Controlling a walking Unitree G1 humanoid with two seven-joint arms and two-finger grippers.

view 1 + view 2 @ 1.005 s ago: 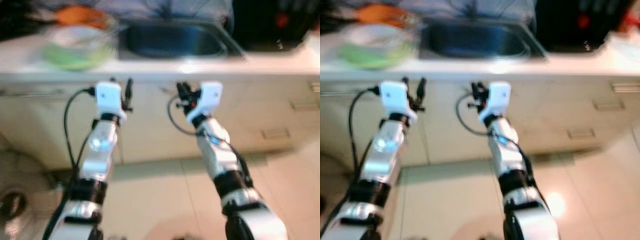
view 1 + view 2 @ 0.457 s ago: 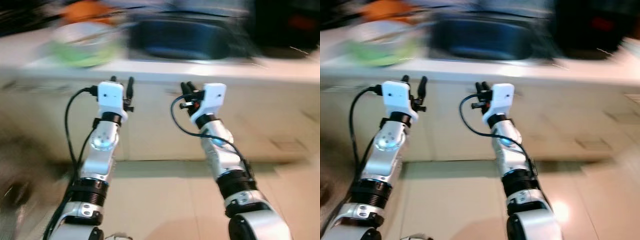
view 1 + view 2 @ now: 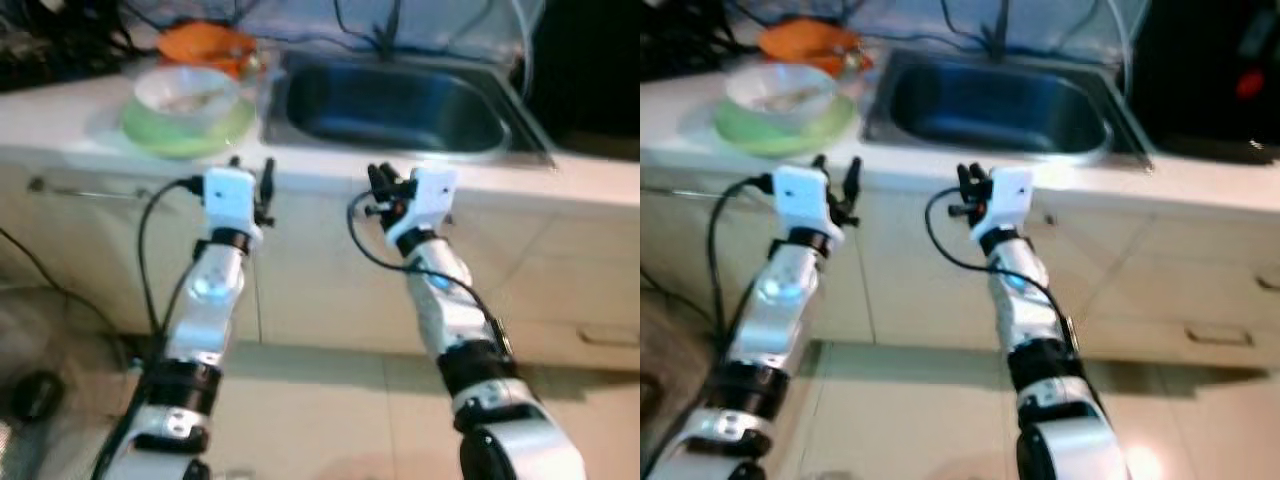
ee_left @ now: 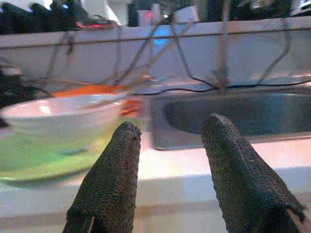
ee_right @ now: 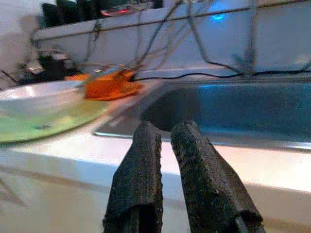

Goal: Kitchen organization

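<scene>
A white bowl (image 3: 186, 90) sits on a green plate (image 3: 188, 125) on the white counter (image 3: 70, 110), left of a steel sink (image 3: 395, 100). An orange dish (image 3: 205, 42) lies behind the bowl. My left gripper (image 3: 251, 166) is raised just before the counter's front edge, below the plate, open with nothing between its fingers (image 4: 109, 184). My right gripper (image 3: 381, 180) is held up before the counter edge below the sink, its fingers (image 5: 138, 179) shut with nothing in them.
Cream cabinet fronts (image 3: 330, 290) run below the counter, with a handle (image 3: 600, 337) at lower right. Cables (image 4: 194, 53) trail along the wall behind the sink. A dark appliance (image 3: 1210, 70) stands on the counter at right. Tiled floor (image 3: 320, 410) lies under my arms.
The camera has shifted and sharpened; the counter and sink now sit lower and nearer in view. Both arms keep their raised pose.
</scene>
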